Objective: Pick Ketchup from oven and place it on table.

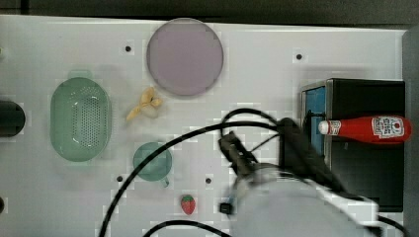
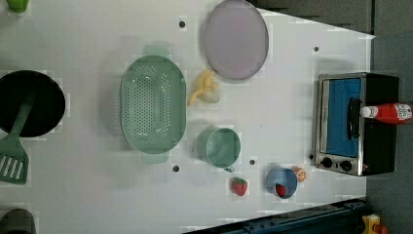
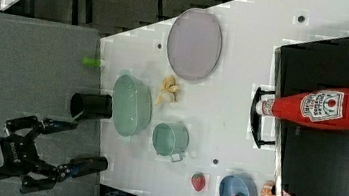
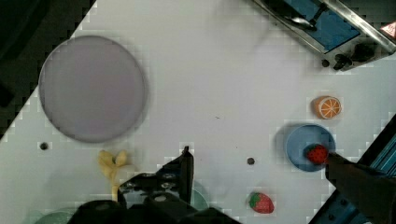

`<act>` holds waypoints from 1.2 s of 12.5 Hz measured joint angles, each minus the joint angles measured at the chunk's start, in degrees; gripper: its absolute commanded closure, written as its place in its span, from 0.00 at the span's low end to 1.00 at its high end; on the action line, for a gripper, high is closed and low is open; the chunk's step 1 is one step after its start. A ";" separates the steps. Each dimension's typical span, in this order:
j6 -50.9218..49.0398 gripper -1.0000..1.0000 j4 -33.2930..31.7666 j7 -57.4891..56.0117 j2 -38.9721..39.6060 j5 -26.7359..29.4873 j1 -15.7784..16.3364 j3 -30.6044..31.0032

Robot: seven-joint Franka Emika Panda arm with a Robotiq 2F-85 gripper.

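The ketchup (image 1: 370, 129) lies on its side on the oven's black top (image 1: 365, 173), with its white cap over the front edge above the door handle. It also shows as the ketchup (image 3: 320, 107) in the right view and the ketchup (image 2: 389, 112) in the left view. The oven (image 2: 341, 122) stands with its blue glass door shut. My gripper (image 4: 261, 161) is open with nothing between its fingers (image 4: 186, 163), well above the white table (image 1: 257, 74). My arm (image 1: 296, 207) reaches in at the top view's bottom, left of the oven.
A purple plate (image 1: 185, 57), green colander (image 1: 80, 119), green cup (image 1: 152, 162), banana peel (image 1: 144, 104) and strawberry (image 1: 188, 204) lie on the table. A blue bowl (image 2: 281, 182) holding a strawberry and an orange slice (image 2: 299, 173) sit near the oven's knobs. A black pan (image 2: 29, 103) holds a green spatula.
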 measured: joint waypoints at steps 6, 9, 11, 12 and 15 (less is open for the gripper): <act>8.69 0.00 -0.39 0.04 9.40 1.19 -1.16 -11.60; 16.86 0.00 -1.01 0.02 17.39 1.34 -2.15 -17.91; 19.23 0.00 -0.56 0.07 21.80 2.08 -2.82 -22.02; 20.56 0.00 -0.28 0.08 23.51 1.65 -3.00 -23.88; 25.94 0.00 1.23 0.09 29.50 1.64 -3.96 -28.18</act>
